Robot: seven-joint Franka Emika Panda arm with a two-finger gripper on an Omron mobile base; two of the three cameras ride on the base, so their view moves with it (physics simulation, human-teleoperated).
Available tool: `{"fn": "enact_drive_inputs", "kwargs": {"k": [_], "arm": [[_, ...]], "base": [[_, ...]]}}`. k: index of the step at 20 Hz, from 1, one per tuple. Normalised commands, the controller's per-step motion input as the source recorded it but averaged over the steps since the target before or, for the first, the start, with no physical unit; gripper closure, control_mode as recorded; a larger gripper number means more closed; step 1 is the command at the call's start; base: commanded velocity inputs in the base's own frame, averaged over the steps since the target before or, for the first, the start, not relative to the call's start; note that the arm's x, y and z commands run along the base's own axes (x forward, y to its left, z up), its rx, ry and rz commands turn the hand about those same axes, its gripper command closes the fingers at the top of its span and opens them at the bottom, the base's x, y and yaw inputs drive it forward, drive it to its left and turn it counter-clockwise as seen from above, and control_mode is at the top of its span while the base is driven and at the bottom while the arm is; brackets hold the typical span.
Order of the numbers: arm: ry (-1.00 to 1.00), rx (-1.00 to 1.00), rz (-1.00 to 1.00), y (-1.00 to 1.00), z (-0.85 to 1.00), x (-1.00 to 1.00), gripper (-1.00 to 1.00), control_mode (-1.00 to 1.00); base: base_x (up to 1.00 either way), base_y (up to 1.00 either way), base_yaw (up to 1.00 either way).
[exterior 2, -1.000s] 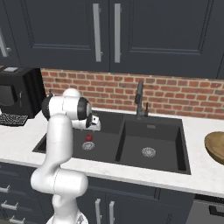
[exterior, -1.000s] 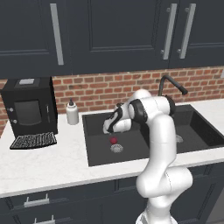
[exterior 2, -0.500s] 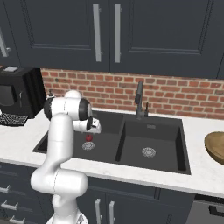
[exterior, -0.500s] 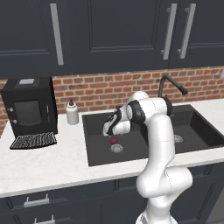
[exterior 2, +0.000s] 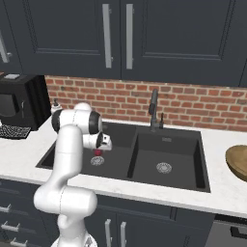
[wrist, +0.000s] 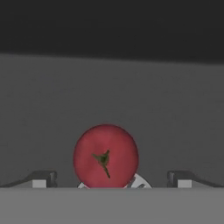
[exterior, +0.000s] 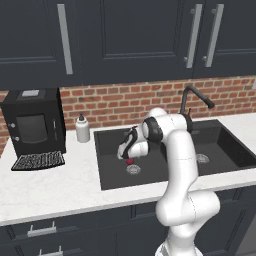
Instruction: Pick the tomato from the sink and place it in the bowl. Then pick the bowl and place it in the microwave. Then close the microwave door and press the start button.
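The gripper (wrist: 111, 183) hung open over the tomato (wrist: 106, 156) by the sink (exterior: 112, 177) drain; small, glossy, slippery — best pinched across its middle.

Gripper (exterior: 129, 156) low in the sink's (exterior: 112, 175) left basin, over the tomato (exterior: 130, 161); contact apparently not made.

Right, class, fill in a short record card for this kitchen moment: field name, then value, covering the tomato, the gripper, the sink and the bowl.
tomato: red, green stem, in the left basin beside the round drain
gripper: open, lowered into the basin, one fingertip on each side of the tomato, not closed on it
sink: dark grey, two basins, black faucet behind
bowl: wooden, on the counter right of the sink
task stage: tomato not yet grasped
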Motion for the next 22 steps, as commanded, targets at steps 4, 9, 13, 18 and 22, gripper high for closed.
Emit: {"fn": "enact_drive_inputs", "kwargs": {"k": [4,9,13,18,22], "arm": [[0.0,0.0,0.0,0.0,-0.26,0.15,-1.0,-1.0],[0.0,0.0,0.0,0.0,-0.23,0.2,-1.0,-1.0],[0.0,0.0,0.0,0.01,-0.21,0.18,-1.0,-1.0],[0.01,0.0,0.0,0.04,-0.14,0.01,1.0,-1.0],[0.09,0.0,-0.01,0.0,-0.1,-0.01,1.0,-1.0]], "base": [[0.0,0.0,0.0],[0.0,0.0,0.0],[0.0,0.0,0.0],[0.0,0.0,0.0],[0.0,0.0,0.0]]}}
